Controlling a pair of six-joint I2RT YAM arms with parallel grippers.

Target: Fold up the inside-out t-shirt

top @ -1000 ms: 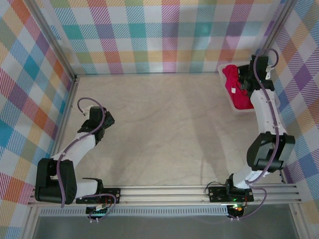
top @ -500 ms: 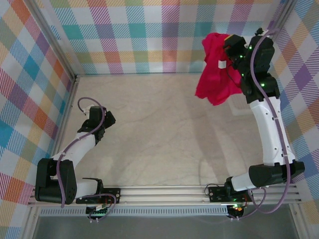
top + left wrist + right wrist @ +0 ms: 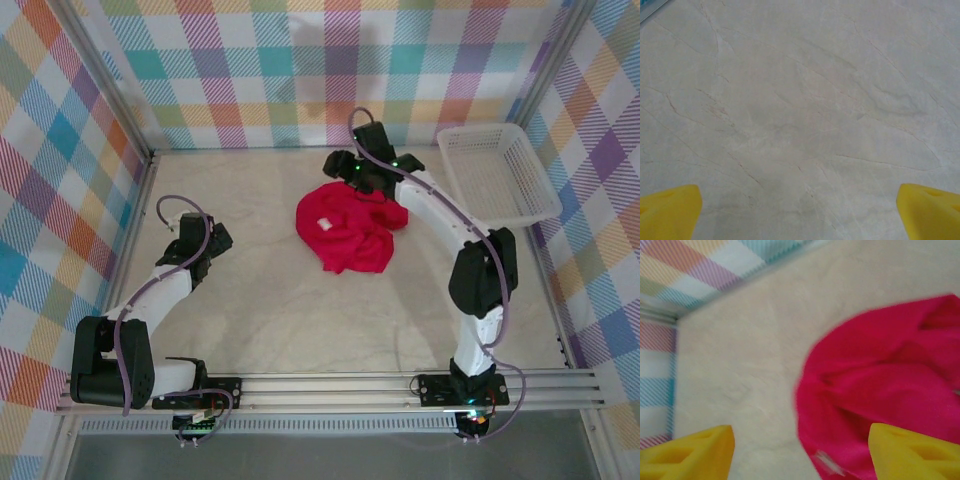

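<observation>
**Red shirt bunched mid-surface, both pincers released**

The inside-out t-shirt [image 3: 352, 238] lies in a crumpled mound near the middle of the surface [image 3: 290, 320]. It is about as wide as it is deep, so no long axis reads, and collar, sleeves and hem cannot be told apart. Its white tag [image 3: 325, 222] faces up on the left part. The right pincer [image 3: 348, 172] hovers at the mound's far edge, jaws spread. Its wrist view is blurred and cuts off the cloth. The left pincer [image 3: 800, 212] is spread wide above bare surface.
</observation>
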